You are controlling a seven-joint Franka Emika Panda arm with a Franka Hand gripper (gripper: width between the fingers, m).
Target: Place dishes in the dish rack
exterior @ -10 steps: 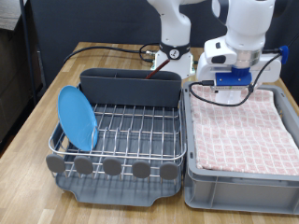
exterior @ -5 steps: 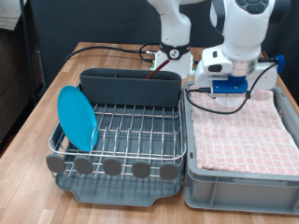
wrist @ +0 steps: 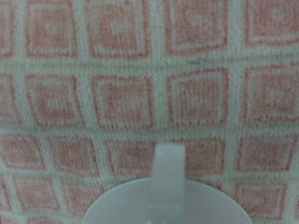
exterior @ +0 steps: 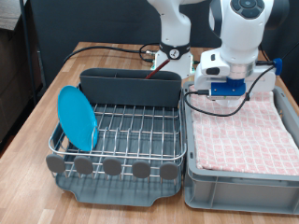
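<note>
Gripper [exterior: 227,93] hangs over the far end of the pink checked towel [exterior: 241,131] in the grey bin [exterior: 238,182]; whether its fingers grip the white cup [wrist: 168,201] below the wrist camera, I cannot tell. On the left, the light-blue plate [exterior: 78,119] stands upright in the dish rack [exterior: 126,131].

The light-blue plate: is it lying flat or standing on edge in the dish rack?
Standing on edge. The light-blue plate leans upright between the wires at the exterior view's left end of the dish rack.

Plate [exterior: 78,119] upright in rack [exterior: 131,131] (left).
</note>
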